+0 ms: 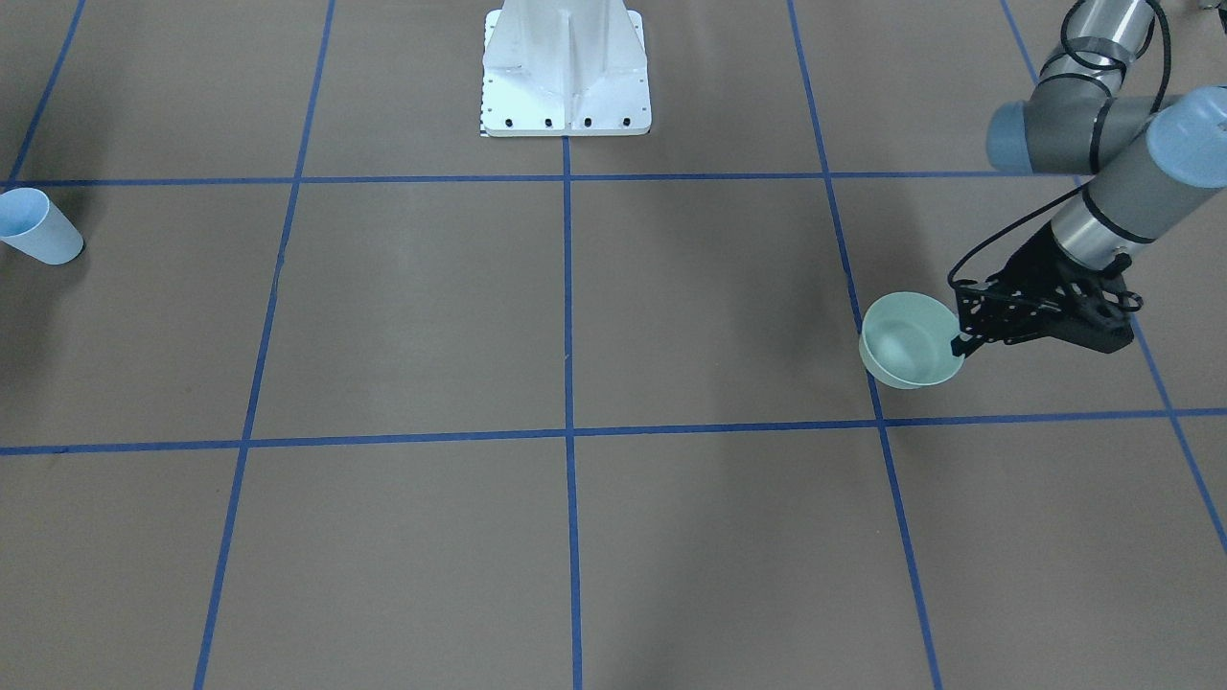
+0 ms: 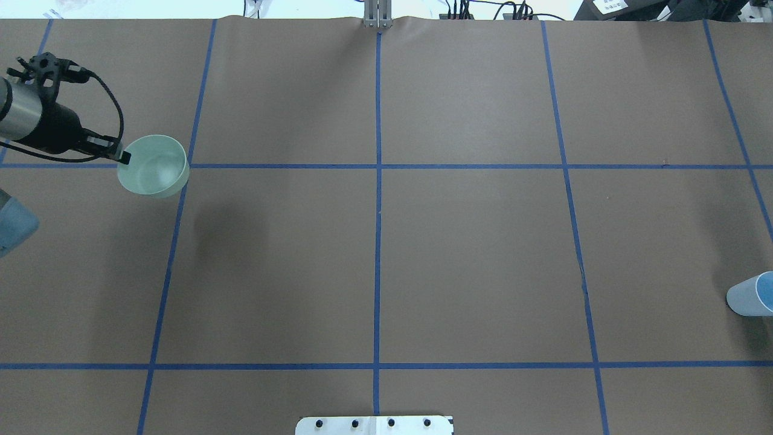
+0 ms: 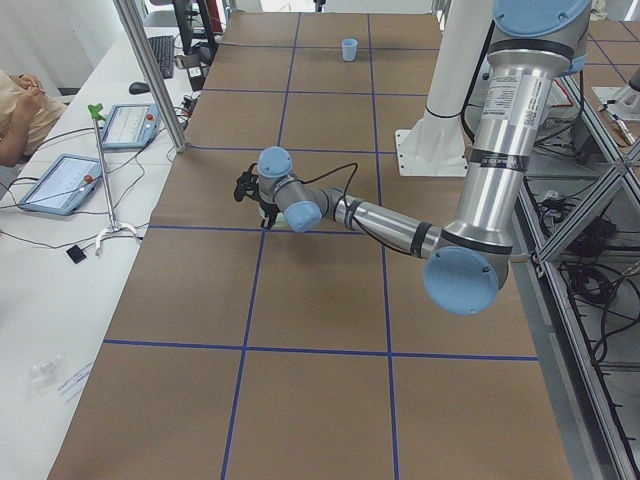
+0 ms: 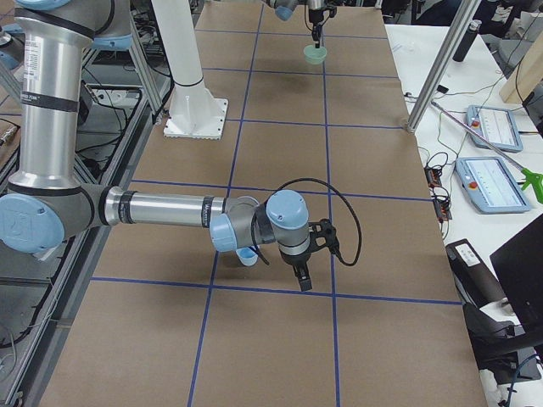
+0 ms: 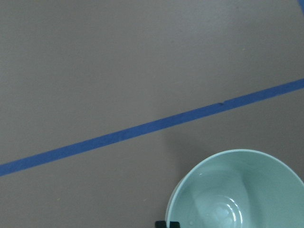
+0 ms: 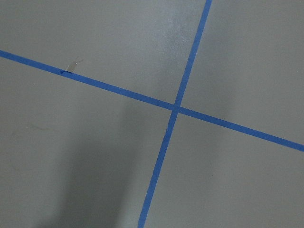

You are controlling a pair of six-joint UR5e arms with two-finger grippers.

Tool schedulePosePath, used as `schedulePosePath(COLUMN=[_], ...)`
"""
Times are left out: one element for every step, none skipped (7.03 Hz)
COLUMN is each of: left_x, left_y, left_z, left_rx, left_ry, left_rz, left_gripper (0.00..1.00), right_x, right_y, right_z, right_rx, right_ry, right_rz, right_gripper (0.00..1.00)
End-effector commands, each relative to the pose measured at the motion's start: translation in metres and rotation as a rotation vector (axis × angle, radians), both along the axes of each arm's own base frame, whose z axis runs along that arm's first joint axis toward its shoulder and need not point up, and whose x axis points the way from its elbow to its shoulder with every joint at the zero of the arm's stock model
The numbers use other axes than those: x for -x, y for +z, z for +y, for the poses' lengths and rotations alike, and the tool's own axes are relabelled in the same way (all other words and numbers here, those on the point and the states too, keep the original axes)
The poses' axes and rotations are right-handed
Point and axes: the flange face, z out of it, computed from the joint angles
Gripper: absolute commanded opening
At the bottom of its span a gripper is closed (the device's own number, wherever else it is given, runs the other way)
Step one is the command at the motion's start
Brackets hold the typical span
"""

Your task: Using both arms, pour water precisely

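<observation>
- So far, the left gripper (image 2: 124, 159) pinches the rim of the green bowl (image 2: 153, 166), apparently lifted off the table (image 2: 471, 241) at ten o'clock in the overhead view.
- The blue cup (image 2: 749, 295) stands at four o'clock, well apart.
- The right gripper (image 4: 302, 275) hangs near it; I cannot tell how its jaws stand.
- Cup not yet gripped, so the pouring seems wholly ahead.

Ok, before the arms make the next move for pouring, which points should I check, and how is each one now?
1. Left arm jaws closed on green bowl rim: ok.
2. Bowl held roughly level: ok.
3. Blue cup standing upright: ok.
4. Right arm jaws around the cup: not ok, they hang beside it.
5. Right jaws open: cannot tell.
6. Liquid in bowl or cup: cannot tell.
</observation>
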Motion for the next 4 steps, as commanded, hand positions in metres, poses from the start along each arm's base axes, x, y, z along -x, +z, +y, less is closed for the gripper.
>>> schedulePosePath(left_x=[-0.098, -0.146, -0.195, -0.239], left_y=[-0.085, -0.123, -0.168, -0.197], left_z=[0.021, 0.035, 0.053, 0.078], left_rx=[0.056, 0.085, 0.101, 0.119], left_ry=[0.000, -0.010, -0.016, -0.022], left_rz=[0.059, 0.047, 0.041, 0.038], left_gripper=[0.00, 0.00, 0.00, 0.00], right_x=[0.000, 0.000, -0.001, 0.000], right_y=[0.000, 0.000, 0.000, 0.001], right_z=[0.000, -0.001, 0.000, 0.000], right_rx=[0.001, 0.001, 0.001, 0.002], right_ry=[0.000, 0.000, 0.002, 0.001], right_rz=[0.000, 0.001, 0.000, -0.002], right_gripper=[1.00, 1.00, 1.00, 1.00])
